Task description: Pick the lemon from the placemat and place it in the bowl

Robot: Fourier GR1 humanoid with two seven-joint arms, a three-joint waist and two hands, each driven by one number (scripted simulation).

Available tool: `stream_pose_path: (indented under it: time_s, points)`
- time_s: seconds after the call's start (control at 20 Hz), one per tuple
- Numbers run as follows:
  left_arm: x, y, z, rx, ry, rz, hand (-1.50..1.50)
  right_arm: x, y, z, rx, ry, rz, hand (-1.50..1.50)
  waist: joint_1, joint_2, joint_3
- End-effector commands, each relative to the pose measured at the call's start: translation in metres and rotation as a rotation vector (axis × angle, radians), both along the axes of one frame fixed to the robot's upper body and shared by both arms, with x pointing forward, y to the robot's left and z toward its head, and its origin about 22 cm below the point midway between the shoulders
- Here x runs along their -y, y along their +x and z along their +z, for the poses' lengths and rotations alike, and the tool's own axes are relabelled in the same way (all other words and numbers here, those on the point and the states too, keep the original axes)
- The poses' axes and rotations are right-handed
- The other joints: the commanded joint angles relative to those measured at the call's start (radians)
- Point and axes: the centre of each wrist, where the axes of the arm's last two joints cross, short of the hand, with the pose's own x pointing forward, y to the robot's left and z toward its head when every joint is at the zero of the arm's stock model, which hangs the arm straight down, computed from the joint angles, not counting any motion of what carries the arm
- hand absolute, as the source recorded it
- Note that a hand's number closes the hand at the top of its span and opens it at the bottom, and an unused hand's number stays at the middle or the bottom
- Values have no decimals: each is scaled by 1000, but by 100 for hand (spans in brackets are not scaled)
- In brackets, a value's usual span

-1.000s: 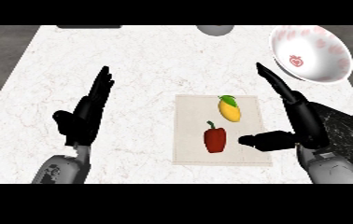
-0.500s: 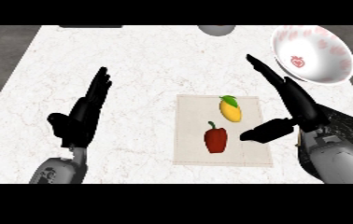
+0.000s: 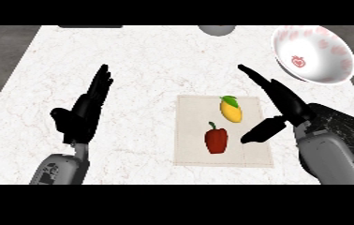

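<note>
right hand (image 3: 283, 108) fingers straight, spread, over mat's right edge, holding nothing | left hand (image 3: 81, 112) flat, resting left | lemon (image 3: 232, 109) oval, leafy, on beige cloth mat (image 3: 190, 153) above glossy red pepper (image 3: 216, 140) | bowl (image 3: 330, 71) white, red-patterned, top right | counter (image 3: 152, 64) white marble

Yellow lemon (image 3: 232, 110) – green leaf; red pepper (image 3: 216, 140); cream placemat (image 3: 194, 149); white bowl (image 3: 325, 71) – red-pink motifs.

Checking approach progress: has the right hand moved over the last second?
Yes. The right hand has shifted left, toward the placemat; its thumb now overlaps the placemat's right edge beside the red pepper.
</note>
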Motion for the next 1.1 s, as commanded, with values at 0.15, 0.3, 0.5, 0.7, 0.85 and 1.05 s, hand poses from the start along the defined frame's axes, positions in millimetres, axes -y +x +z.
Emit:
stream_pose_path:
  time_s: [0.15, 0.3, 0.5, 0.7, 0.85, 1.05]
  points:
    - [9, 3, -3, 11, 8, -1, 0, 26, -6, -20, -28, 43, 19, -150, -3, 0, 0]
    - [6, 2, 12, -15, -2, -9, 0, 22, 4, -25, -42, 102, 36, -150, 1, 0, 0]
    - [0, -17, -13, 5, 4, 9, 0, 13, -26, -35, -29, 161, 56, -150, -5, -2, 0]
    - [-6, 2, -4, -3, 5, 7, 0, 23, -9, -37, -35, 197, 43, -150, -3, 0, 0]
    - [3, -3, -22, 14, 0, 8, 0, 17, -6, -31, -80, 206, 55, -150, -3, -1, 0]
    - [9, -4, 12, -2, -15, 9, 0, 7, -13, -55, -105, 230, 41, -150, -1, -1, 0]
